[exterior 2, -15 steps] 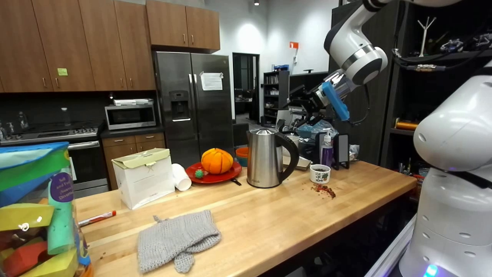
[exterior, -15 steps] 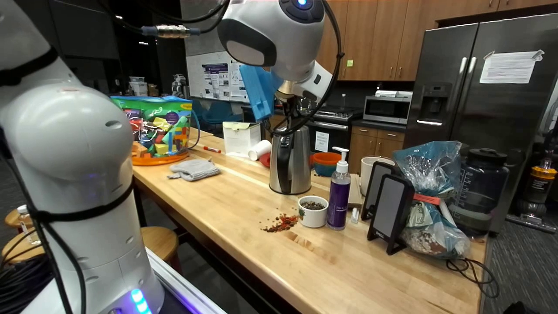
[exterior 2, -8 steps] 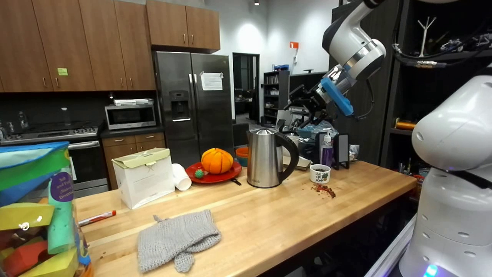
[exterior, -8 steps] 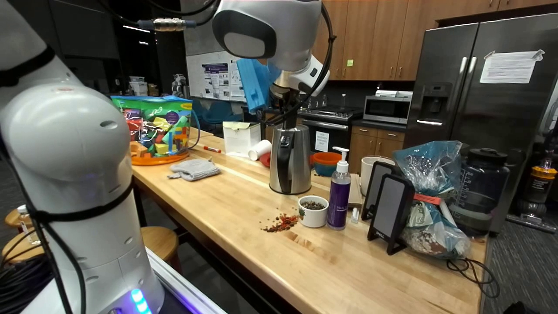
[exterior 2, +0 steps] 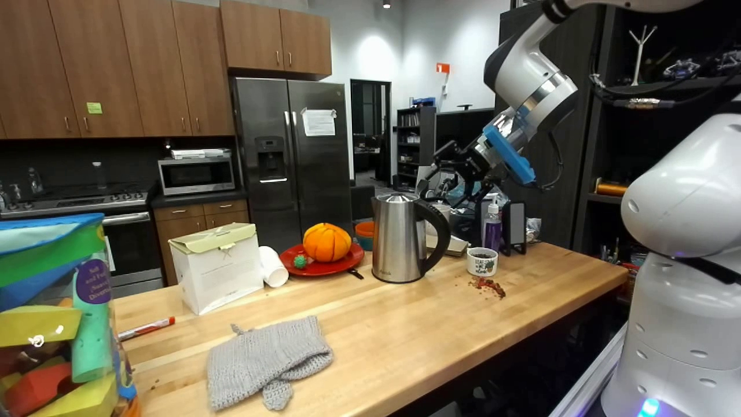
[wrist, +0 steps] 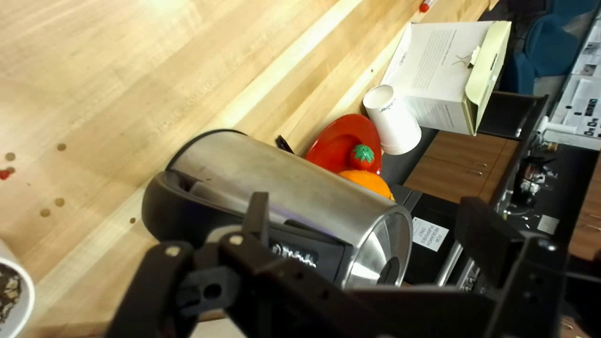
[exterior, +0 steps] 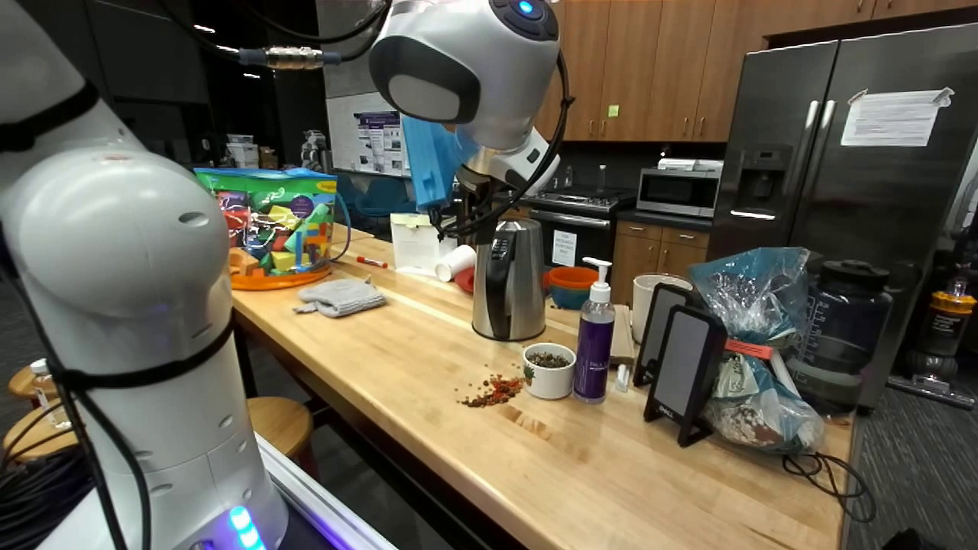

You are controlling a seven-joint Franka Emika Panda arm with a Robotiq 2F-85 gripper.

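A steel kettle with a black handle stands upright on the wooden counter; it shows in both exterior views and fills the middle of the wrist view. My gripper is open and tilted down just above the kettle's handle side. In the wrist view its fingers are spread wide, one over the handle side and one past the lid. Nothing is held between them. I cannot tell whether a finger touches the kettle. The gripper is partly hidden by cables in an exterior view.
A white bowl of dried bits with spilled red bits and a purple pump bottle stand near the kettle. A red plate with an orange pumpkin, white box, grey mitten and speakers are around.
My gripper has moved lower and nearer the kettle's handle side. The wrist tilt has changed slightly. The kettle and the other things have not moved.
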